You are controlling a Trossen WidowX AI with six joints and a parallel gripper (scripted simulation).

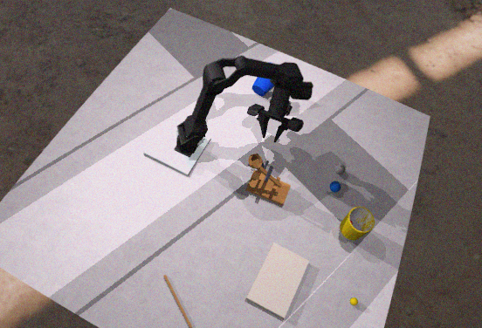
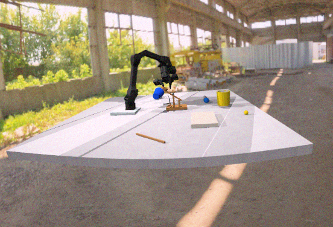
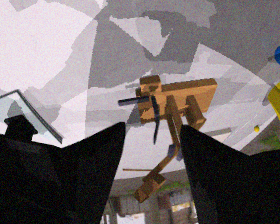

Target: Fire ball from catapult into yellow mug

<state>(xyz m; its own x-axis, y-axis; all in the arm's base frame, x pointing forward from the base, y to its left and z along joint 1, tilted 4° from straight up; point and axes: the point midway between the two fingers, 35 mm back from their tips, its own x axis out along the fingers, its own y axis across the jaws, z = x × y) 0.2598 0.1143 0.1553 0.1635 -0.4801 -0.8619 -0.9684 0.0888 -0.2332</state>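
The wooden catapult [image 1: 281,196] [image 2: 178,107] [image 3: 187,95] stands on the table with its throwing arm raised at a slant. The arm's cup [image 1: 255,160] [image 3: 149,188] holds no ball. The yellow mug [image 1: 349,228] [image 2: 223,99] [image 3: 276,100] stands upright, right of the catapult in the top and exterior views. A trace of red shows inside the mug in the top view; the red ball is otherwise hidden. My gripper [image 1: 270,140] [image 2: 166,87] [image 3: 153,130] is open and empty, its fingers apart, above and beside the catapult's cup side.
A blue ball [image 1: 334,187] [image 2: 206,99] and a grey ball [image 1: 340,169] lie between catapult and mug, off to the back. A blue cup [image 1: 263,85] [image 2: 158,93] is behind the arm. A cream block [image 1: 279,278] [image 2: 204,118], a stick [image 1: 177,301] [image 2: 150,137] and a yellow ball [image 1: 354,301] [image 2: 246,112] lie nearer the front.
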